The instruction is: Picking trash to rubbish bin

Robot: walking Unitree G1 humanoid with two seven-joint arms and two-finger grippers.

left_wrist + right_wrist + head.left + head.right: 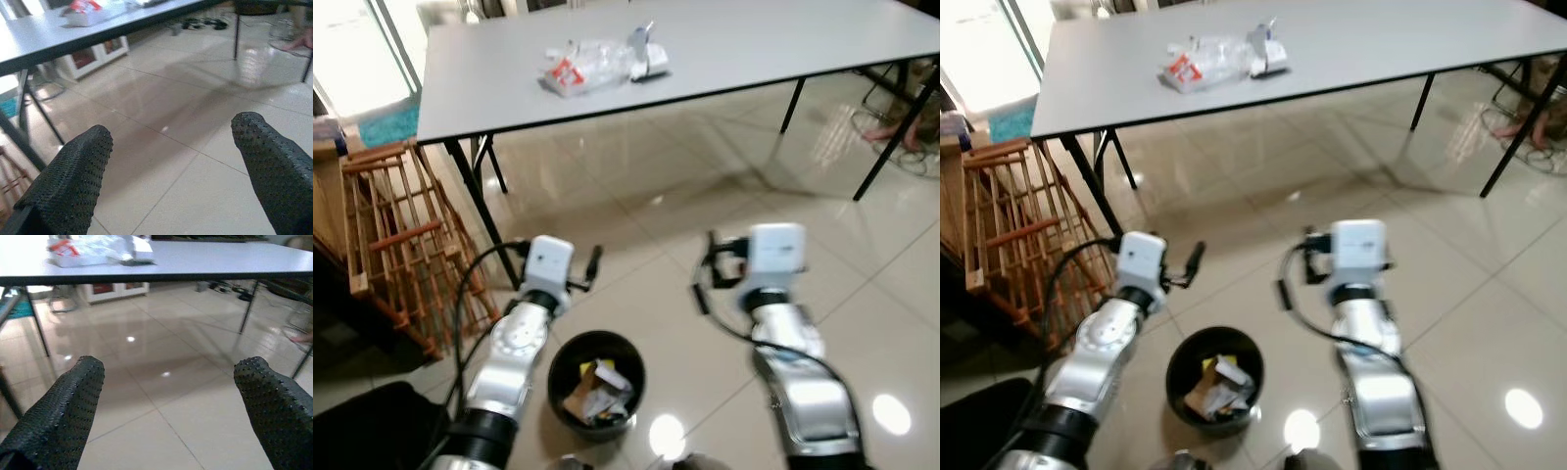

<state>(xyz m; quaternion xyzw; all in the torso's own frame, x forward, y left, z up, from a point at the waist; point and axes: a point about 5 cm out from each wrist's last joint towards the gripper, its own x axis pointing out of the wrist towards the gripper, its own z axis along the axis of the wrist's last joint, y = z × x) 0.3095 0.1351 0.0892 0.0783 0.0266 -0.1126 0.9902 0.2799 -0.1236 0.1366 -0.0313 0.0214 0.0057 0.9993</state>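
Black bin (596, 380) on the tiled floor (636, 196), near, between the 2 arms; it already holds some crumpled wrappers and paper (598, 390), so part of the job looks done. Left to do: a pile of trash (602, 63) on the far tabletop (783, 39), toward its left end, made up of clear plastic packaging, a red and white wrapper and a small white carton, all bunched together and touching.

Left hand (171, 161) wide open, nothing in it, held out over the floor near the bin's left side. Right hand (171, 401) also wide open and empty, out over the floor to the bin's right. Both are well apart from the tabletop trash.

Wooden rack (396, 245) stands at left beside the tabletop's leg.

Judgement: roughly midway. The robot needs to get closer to the tabletop, grab the pile, then bring it back to the bin.
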